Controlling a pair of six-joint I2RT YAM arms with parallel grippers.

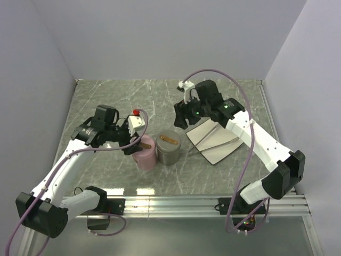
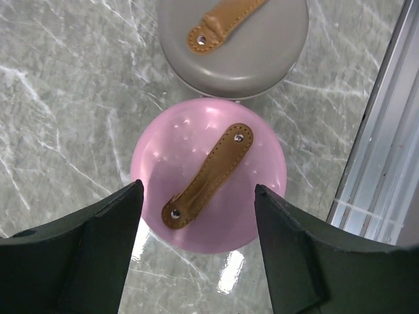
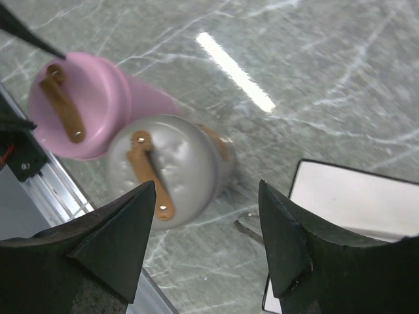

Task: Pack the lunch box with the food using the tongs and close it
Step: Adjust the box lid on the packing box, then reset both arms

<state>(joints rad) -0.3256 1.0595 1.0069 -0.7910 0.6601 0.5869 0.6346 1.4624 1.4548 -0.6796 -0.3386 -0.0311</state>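
Two round containers stand side by side near the front middle, a pink one and a grey one. Both carry lids with a brown strap. In the left wrist view my left gripper hangs open just above the pink lid, touching nothing. My right gripper is open and empty just behind the grey container. The silver tongs lie across the plate, their joined end poking past its rim. The food is out of view.
In the top view my left gripper sits at the pink container's left and my right gripper behind the grey one. The white plate lies under the right forearm. A metal rail runs along the front edge; walls enclose the table.
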